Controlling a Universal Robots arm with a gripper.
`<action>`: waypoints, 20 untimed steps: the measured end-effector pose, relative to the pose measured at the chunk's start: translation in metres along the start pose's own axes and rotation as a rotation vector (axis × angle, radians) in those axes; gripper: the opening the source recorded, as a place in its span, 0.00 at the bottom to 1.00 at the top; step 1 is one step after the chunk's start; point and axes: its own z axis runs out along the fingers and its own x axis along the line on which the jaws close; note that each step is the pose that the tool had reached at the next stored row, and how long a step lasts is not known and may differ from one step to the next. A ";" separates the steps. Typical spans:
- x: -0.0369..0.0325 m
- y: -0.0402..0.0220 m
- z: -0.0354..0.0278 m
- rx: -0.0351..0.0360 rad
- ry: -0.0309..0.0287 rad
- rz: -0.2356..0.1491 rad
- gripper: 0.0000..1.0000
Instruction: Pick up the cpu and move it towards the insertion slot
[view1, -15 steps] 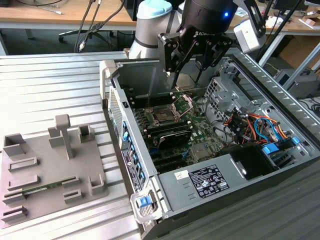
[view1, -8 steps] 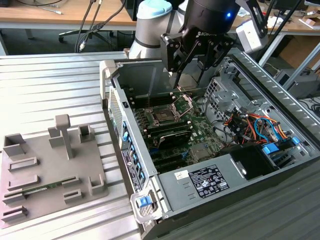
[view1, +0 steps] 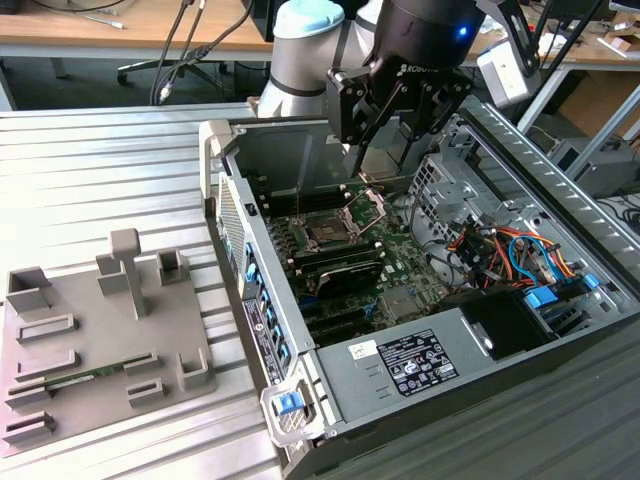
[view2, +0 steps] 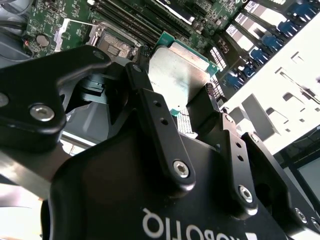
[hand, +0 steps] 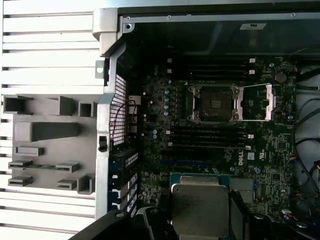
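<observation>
Silvery metal marks the lid of the cpu (view2: 177, 75), which we find pinched by two opposite edges between the black fingers of the gripper (view2: 175, 97), its green rim showing past the pads. The hold is by the edges alone, which we judge keeps the pads off the contact face and leaves the chip level for seating. In the first wrist view the cpu (hand: 200, 207) hangs clear of the motherboard (hand: 160, 165), touching nothing but the fingers. It is apart from the insertion slot (hand: 215, 103), with the long black memory slots (hand: 207, 137) lying between the two. In the exterior view the gripper (view1: 385, 145) stands above the open computer case (view1: 225, 150), toward the case's far wall. It is near the insertion slot (view1: 328, 232) but raised well off it. The slot sits on the board's half away from the power supply (view1: 420, 360) in the near corner. Its hinged metal frame (hand: 257, 102) is folded open beside it, so the dark contact field is bare; we judge it stands ready to receive. Outside the case, near the slatted table's edge on the exterior view's left, a grey parts fixture (view1: 100, 340) rests untouched. We judge the pickup done and the approach under way, not complete.
</observation>
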 end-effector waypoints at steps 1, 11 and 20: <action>-0.0005 0.0000 0.0001 0.0000 0.0000 0.000 0.55; -0.0069 -0.0003 0.0021 0.0000 0.0000 0.000 0.55; -0.0112 -0.0005 0.0046 0.0000 0.0000 0.000 0.55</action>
